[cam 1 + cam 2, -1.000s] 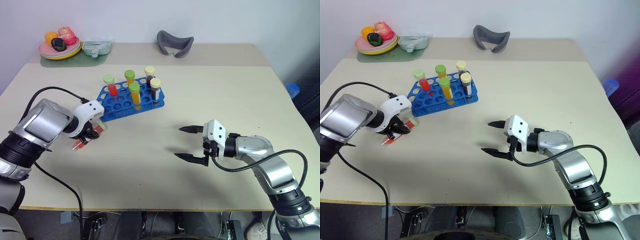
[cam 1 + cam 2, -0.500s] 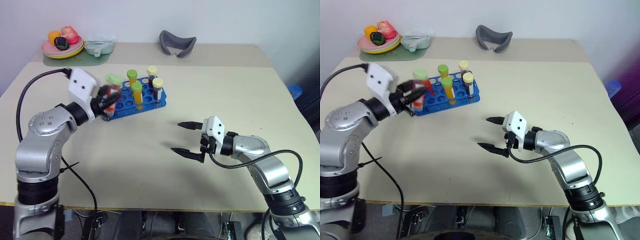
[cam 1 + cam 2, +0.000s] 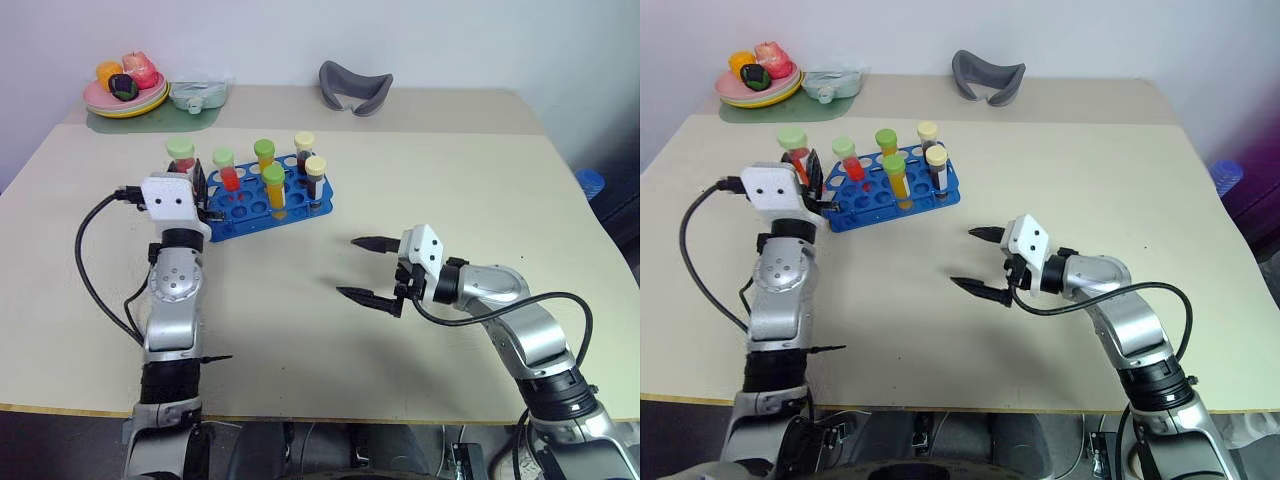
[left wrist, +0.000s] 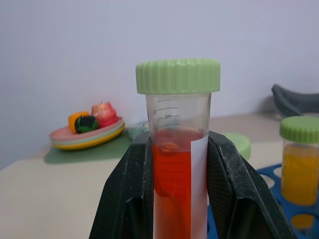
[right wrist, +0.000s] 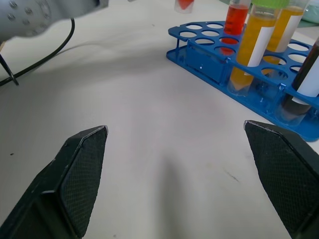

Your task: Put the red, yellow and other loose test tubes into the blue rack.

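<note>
My left gripper (image 3: 189, 177) is shut on a red test tube (image 4: 178, 164) with a green cap (image 3: 180, 150). It holds the tube upright above the table, at the left end of the blue rack (image 3: 238, 226). Its black fingers (image 4: 230, 191) clamp the tube's middle. In the rack stand a red tube (image 3: 226, 172), two yellow-orange tubes (image 3: 272, 187) with green caps, and two dark tubes (image 3: 314, 176) with cream caps. To the right of the rack, low over bare table, my right gripper (image 3: 350, 267) is open with nothing between its fingers.
At the back left a pink plate (image 3: 118, 101) of toy fruit sits on a green mat beside a pale container (image 3: 195, 94). A grey curved object (image 3: 351, 88) lies at the back centre. A black cable (image 3: 95, 275) hangs by my left arm. A blue object (image 3: 586, 181) stands off the table's right edge.
My left arm has swung up from the table's left side towards the rack, carrying the red tube and turning it upright. The right gripper has stayed open and almost still.
</note>
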Robot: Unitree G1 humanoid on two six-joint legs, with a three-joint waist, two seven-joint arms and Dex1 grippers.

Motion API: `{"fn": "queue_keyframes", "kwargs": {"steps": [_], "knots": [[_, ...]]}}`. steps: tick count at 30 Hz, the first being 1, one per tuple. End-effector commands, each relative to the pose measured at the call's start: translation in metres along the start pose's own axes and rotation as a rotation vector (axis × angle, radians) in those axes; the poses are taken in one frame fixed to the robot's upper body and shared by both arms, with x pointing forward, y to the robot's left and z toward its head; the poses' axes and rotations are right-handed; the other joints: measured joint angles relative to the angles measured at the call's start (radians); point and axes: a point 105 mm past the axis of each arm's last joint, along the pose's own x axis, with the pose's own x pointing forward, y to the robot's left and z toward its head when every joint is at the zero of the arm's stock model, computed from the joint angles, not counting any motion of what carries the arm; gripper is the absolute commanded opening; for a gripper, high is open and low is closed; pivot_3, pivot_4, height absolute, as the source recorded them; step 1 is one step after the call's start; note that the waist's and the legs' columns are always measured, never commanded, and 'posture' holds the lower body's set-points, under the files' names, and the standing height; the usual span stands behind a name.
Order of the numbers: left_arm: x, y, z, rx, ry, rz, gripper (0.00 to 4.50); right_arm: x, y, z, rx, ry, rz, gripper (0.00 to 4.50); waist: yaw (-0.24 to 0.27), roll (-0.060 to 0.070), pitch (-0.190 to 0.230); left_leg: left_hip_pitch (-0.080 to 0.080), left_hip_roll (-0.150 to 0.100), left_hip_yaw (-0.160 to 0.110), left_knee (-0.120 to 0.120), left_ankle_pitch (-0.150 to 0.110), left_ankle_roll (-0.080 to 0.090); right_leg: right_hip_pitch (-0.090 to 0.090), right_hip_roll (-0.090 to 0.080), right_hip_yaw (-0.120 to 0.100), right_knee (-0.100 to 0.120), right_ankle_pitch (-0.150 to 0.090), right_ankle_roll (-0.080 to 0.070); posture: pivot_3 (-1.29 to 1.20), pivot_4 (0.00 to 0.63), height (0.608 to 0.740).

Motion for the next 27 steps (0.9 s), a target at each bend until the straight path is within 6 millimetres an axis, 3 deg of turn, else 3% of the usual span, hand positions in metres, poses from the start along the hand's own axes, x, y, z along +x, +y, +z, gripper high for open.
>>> {"fn": "queue_keyframes", "kwargs": {"steps": [1, 6, 17, 27], "knots": [[0.003, -0.014, 0.013, -0.041, -0.104, -0.035, 0.83, -0.001, -0.002, 0.012, -0.048, -0.031, -0.014, 4.50, 0.000, 0.000, 0.000, 0.000, 0.000, 0.000, 0.000, 0.000, 0.000, 0.000, 0.000, 0.000, 0.000, 0.000, 0.000, 0.00, 0.150, 0.735], [0.003, -0.029, 0.009, -0.082, -0.113, -0.086, 0.83, -0.003, -0.001, 0.013, -0.045, -0.031, -0.027, 4.50, -0.001, 0.000, 0.000, 0.000, 0.000, 0.000, 0.000, 0.000, 0.000, 0.000, 0.000, 0.000, 0.000, 0.000, 0.000, 0.00, 0.150, 0.735], [0.003, -0.043, -0.010, -0.121, -0.060, -0.104, 0.83, -0.002, -0.003, 0.015, -0.049, -0.040, -0.046, 4.50, 0.000, 0.000, 0.000, 0.000, 0.000, 0.000, 0.000, 0.000, 0.000, 0.000, 0.000, 0.000, 0.000, 0.000, 0.000, 0.00, 0.150, 0.735], [-0.003, -0.043, -0.015, -0.137, -0.035, -0.100, 0.83, -0.003, -0.004, 0.014, -0.048, -0.040, -0.054, 4.50, -0.001, 0.000, 0.000, 0.000, 0.000, 0.000, 0.000, 0.000, 0.000, 0.000, 0.000, 0.000, 0.000, 0.000, 0.000, 0.00, 0.150, 0.735]]}}
